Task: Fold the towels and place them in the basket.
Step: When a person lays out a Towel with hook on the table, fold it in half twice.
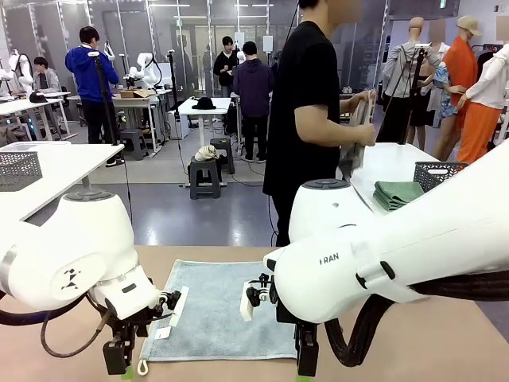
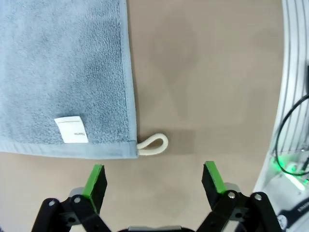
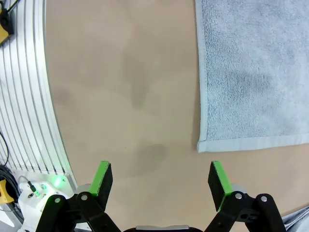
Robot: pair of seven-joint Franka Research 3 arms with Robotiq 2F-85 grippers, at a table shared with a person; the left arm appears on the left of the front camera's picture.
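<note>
A light blue-grey towel [image 1: 215,310] lies flat on the brown table between my two arms. My left gripper [image 1: 119,362] hangs open just off its near left corner. In the left wrist view the towel [image 2: 63,72] shows its white label [image 2: 71,129] and white loop [image 2: 153,144], with the open left gripper [image 2: 154,181] just short of the loop. My right gripper [image 1: 306,362] is open at the near right corner. In the right wrist view the towel [image 3: 251,72] ends a little beyond the open right gripper [image 3: 161,186]. The person across the table holds another grey towel [image 1: 359,127]. A dark mesh basket [image 1: 436,173] stands on the table behind.
Folded green cloths [image 1: 398,193] lie beside the basket on the far white table [image 1: 390,163]. Another grey mesh basket [image 1: 17,169] sits on a white table at the left. Bare brown tabletop [image 1: 445,334] lies right of the towel. The arms' white bases edge both wrist views.
</note>
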